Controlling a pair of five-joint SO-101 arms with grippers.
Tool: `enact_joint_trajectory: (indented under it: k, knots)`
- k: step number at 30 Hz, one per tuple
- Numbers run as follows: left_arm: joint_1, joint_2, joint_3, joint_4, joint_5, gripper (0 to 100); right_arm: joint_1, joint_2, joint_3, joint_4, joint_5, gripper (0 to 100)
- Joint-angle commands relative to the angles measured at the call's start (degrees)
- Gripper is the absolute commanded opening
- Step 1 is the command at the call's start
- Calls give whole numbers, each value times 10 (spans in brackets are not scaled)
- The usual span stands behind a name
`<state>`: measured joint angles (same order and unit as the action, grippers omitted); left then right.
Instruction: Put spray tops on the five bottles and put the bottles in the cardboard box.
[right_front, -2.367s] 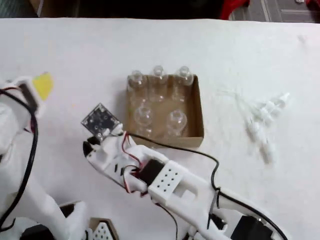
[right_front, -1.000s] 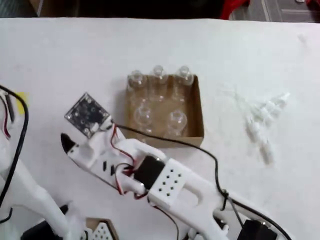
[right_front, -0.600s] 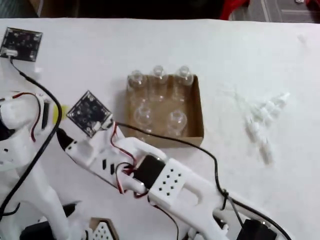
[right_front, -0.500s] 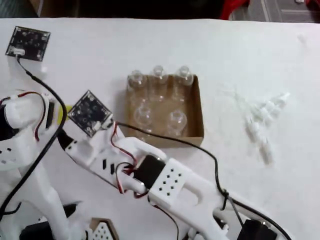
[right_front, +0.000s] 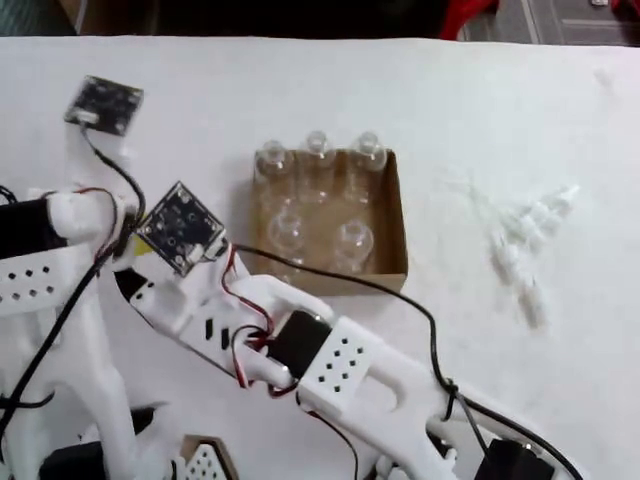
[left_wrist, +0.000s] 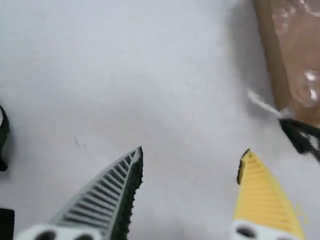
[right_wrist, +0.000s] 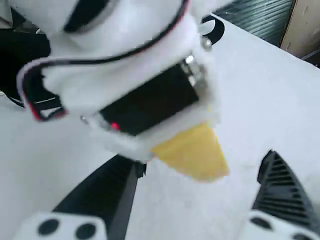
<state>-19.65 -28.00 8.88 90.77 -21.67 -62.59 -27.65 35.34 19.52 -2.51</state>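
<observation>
Standing in the cardboard box (right_front: 396, 232) mid-table: five clear bottles (right_front: 318, 152), necks bare. Spray tops (right_front: 524, 250) lie piled well apart, on the high view's right. Left gripper (left_wrist: 192, 152) is spread wide over bare table (right_front: 300, 90) beside the box wall. Right gripper (right_wrist: 202, 165) is wide, empty, with the left arm's yellow finger just ahead.

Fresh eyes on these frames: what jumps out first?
In the high view both arms crowd left of the cardboard box; the left gripper, open, has its yellow finger close in front of the open right gripper. Five bottles sit in the box without tops; the spray tops lie heaped to its right.
</observation>
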Motion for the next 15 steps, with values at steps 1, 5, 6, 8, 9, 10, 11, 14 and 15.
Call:
enact_joint_trajectory:
  k: [1, 5, 6, 8, 9, 10, 11, 14, 15]
  knots:
    - [-70, 1, 6, -84, 21, 290, 4, -26, -10, -8, -4, 330]
    - [-125, 1, 53, -165, 20, 290, 4, -43, -2, -8, -4, 330]
    - [-134, 1, 68, -186, 20, 290, 4, -50, 0, -8, -4, 330]
    - [-149, 1, 92, -219, 19, 290, 4, -67, 7, -8, -4, 330]
    - [-155, 1, 100, -230, 15, 290, 4, -77, 12, -8, -4, 330]
    - [-160, 1, 106, -240, 4, 290, 4, -88, 18, -9, -4, 330]
    - [-167, 1, 111, -251, -4, 290, 4, -101, 21, -9, -4, 330]
    - [-195, 1, 112, -290, -6, 290, 4, -138, 37, -9, -4, 330]
    - [-204, 1, 112, -302, -6, 290, 4, -153, 42, -9, -4, 330]
